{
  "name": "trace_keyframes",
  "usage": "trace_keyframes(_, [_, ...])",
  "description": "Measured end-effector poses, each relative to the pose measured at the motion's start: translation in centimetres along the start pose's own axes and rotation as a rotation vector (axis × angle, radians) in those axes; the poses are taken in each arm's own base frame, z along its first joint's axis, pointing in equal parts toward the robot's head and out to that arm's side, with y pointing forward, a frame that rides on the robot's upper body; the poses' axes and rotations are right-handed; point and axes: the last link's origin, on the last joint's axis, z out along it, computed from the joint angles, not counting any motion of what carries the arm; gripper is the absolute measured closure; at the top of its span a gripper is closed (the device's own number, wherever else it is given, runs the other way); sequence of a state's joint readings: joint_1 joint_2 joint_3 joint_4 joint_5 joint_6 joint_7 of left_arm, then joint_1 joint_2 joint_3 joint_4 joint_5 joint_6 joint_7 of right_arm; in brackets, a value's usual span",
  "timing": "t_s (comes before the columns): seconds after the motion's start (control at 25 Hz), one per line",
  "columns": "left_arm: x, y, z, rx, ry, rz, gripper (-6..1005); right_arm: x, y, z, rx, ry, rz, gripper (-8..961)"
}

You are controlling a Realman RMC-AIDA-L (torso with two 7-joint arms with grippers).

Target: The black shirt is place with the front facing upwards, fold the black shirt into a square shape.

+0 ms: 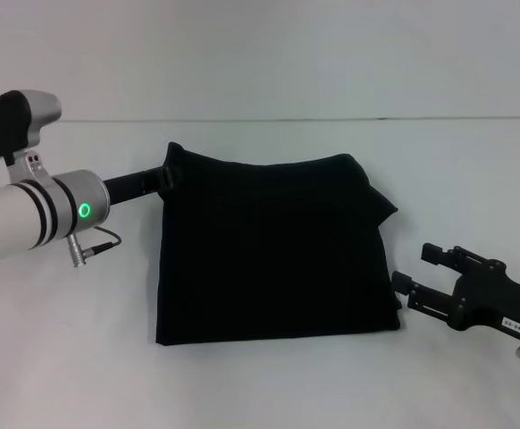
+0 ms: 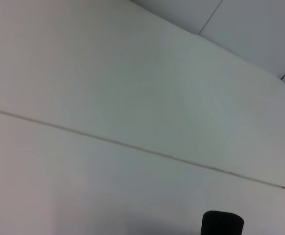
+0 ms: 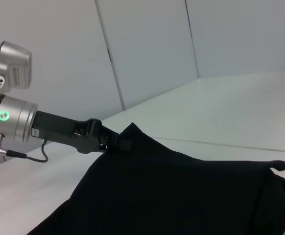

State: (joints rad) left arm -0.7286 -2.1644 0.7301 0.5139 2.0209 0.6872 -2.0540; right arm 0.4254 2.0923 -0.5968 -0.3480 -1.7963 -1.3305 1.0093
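Black shirt (image 1: pixel 273 250) flat on white table (image 1: pixel 260 384), centre of head view, already folded to a rough rectangle, slightly wider than deep. No lettering visible. Right edge lumpy, bunched near far-right corner (image 1: pixel 381 210).

Left tool (image 1: pixel 169 177) at far-left corner of shirt, pinched shut on a small peak of cloth; same grip visible in right wrist view (image 3: pixel 118 143), corner lifted slightly off table. Left wrist view shows only table, wall and a bit of something black at the bottom edge.

Right tool (image 1: pixel 412 270) low over table just off shirt's near-right edge, fingers spread, holding nothing; shirt lies to its left, close but apart.

Key relation: shirt's long axis runs left-right, held corner far-left, free tool near-right, so diagonal opposites. Likely next: squaring up, either a left-to-right fold or release. Right side nearer the messy edge, probably the one to tidy.
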Motion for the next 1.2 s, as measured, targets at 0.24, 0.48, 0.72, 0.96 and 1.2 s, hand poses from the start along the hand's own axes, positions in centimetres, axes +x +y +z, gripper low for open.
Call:
trace_keyframes(0.24, [0.0,-0.1,-0.1,-0.001,0.014,-0.024,938,-0.2,0.0,0.2,-0.005,0.000,-0.005,160])
trace_keyframes(0.48, [-0.1,-0.5,-0.3,0.004,0.024,-0.048,837,-0.2,0.1,0.3,-0.012,0.002,-0.006,160])
trace_keyframes(0.72, [0.0,-1.0,-1.0,-0.020,0.063,-0.096,644,0.0,0.3,0.3,-0.019,0.000,0.004,161])
trace_keyframes(0.96, [-0.7,1.6,-3.2,-0.299,0.128,0.046,458,0.3,0.5,-0.2,-0.016,-0.009,-0.008,160])
trace_keyframes(1.2, [-3.2,4.8,-3.7,-0.513,0.119,0.356,264,0.8,0.8,-0.8,-0.018,-0.013,-0.018,159])
